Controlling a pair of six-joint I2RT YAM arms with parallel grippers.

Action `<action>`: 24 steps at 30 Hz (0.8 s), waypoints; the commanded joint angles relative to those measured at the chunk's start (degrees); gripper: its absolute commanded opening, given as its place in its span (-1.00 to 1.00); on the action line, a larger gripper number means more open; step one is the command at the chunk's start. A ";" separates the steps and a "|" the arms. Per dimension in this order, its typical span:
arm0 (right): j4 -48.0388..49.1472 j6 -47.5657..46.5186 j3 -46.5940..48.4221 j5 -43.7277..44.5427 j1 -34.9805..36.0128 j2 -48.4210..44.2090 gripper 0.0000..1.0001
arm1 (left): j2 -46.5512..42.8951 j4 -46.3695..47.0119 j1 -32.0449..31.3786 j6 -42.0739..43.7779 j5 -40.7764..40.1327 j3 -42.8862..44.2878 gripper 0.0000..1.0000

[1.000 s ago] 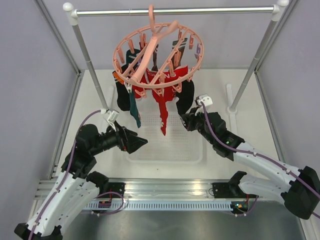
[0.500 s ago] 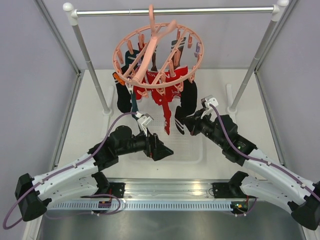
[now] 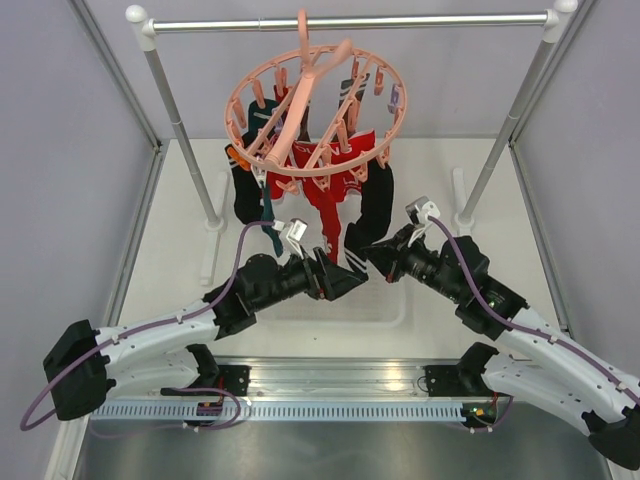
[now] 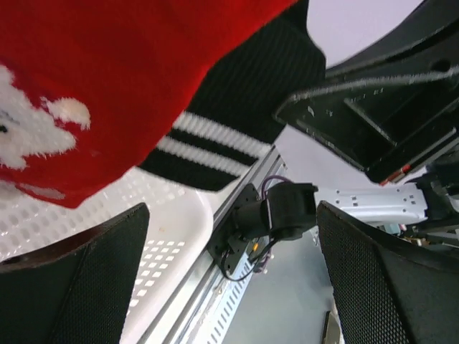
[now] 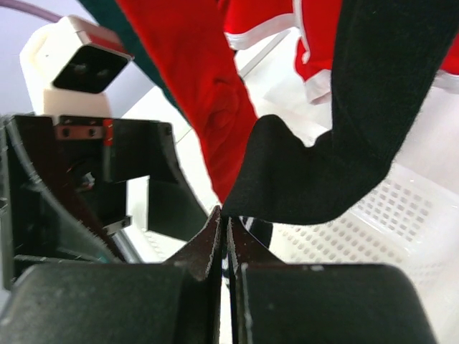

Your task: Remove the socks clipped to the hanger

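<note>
The salmon-pink hanger (image 3: 315,110) hangs by its hook from the rail. Several socks are clipped to it: a red one (image 3: 327,205), a dark teal one (image 3: 268,218), a black one at the left (image 3: 244,195) and a black one with white stripes (image 3: 376,205). My right gripper (image 3: 360,256) is shut, with the striped black sock (image 5: 337,150) pinched by its edge above the stripes at its fingertips (image 5: 215,236). My left gripper (image 3: 352,280) is open and empty just below the red sock (image 4: 107,86), close to the right gripper. The striped sock (image 4: 229,136) hangs above the left gripper's open fingers (image 4: 79,287).
A white perforated basket (image 3: 385,305) lies on the table under the socks. The grey metal rail (image 3: 400,20) stands on two slanted posts (image 3: 180,130), (image 3: 510,130). Grey walls close in both sides. The arm bases sit on a slotted rail (image 3: 330,410).
My left arm swung from the left side to the middle, under the socks. My right gripper moved up a little and pulled the black sock along.
</note>
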 commanded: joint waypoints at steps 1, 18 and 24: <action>1.34 1.57 1.58 -3.15 0.64 -0.87 -0.98 | 1.44 8.41 -0.22 -3.19 -3.07 1.07 0.99; 6.70 6.23 3.08 -7.11 3.98 2.20 -0.98 | 2.67 8.67 -0.22 -0.73 -7.19 1.34 0.94; 6.88 6.06 2.82 -5.36 5.04 2.91 -0.99 | 1.53 7.18 -0.22 1.30 -8.25 1.35 0.50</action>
